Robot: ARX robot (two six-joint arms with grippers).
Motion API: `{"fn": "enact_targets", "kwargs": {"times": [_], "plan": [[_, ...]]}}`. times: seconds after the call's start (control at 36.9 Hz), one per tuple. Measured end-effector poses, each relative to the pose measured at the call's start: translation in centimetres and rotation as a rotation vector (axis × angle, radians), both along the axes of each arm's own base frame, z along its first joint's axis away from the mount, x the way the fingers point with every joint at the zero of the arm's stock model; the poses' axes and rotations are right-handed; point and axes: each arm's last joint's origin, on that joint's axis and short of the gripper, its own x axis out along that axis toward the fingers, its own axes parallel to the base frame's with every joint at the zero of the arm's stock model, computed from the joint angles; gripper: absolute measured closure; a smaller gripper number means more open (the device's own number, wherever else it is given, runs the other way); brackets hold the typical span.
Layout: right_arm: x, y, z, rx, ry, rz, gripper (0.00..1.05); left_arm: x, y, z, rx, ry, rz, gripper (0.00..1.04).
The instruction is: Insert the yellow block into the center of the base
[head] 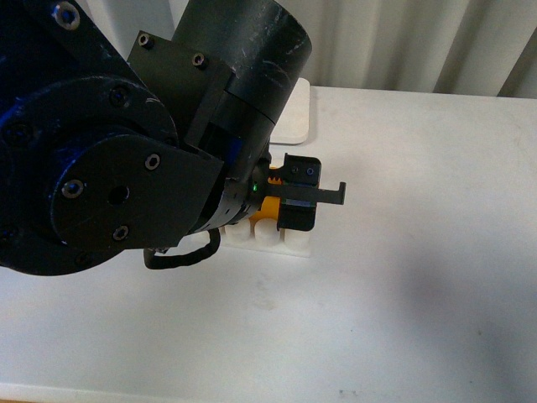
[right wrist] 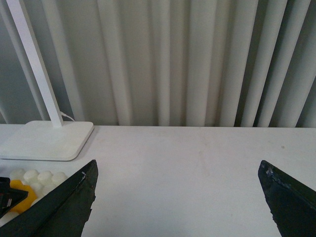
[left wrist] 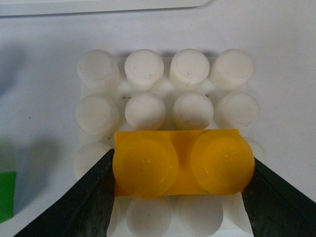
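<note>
My left gripper (left wrist: 181, 170) is shut on the yellow block (left wrist: 182, 163), an orange-yellow two-stud brick, one finger at each end. It holds the block over the white studded base (left wrist: 143, 106), across the third stud row from the far side. I cannot tell whether the block touches the studs. In the front view the left gripper (head: 281, 206) hides most of the block (head: 267, 206) and the base (head: 289, 243). My right gripper (right wrist: 177, 197) is open and empty above bare table, off to the side; the base (right wrist: 37, 177) and block (right wrist: 22, 193) show at its view's edge.
A smooth white stand (right wrist: 47, 139) with a slanted pole (right wrist: 34, 59) sits behind the base; it also shows in the front view (head: 295, 113). A green brick (left wrist: 6, 195) lies beside the base. Pale curtains (right wrist: 197, 59) hang behind the white table (head: 419, 277).
</note>
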Motion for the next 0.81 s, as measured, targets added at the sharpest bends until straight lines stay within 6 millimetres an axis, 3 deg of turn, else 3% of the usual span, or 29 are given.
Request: {"fn": "enact_targets", "kwargs": {"times": [0.65,0.81], "plan": [[0.0,0.0,0.0,0.0,0.0,0.0,0.09,-0.14,0.13,-0.66,-0.024,0.01,0.01,0.39],[0.0,0.0,0.0,0.0,0.0,0.0,0.09,-0.46,0.95,-0.56,-0.03,0.025,0.017,0.12]]}}
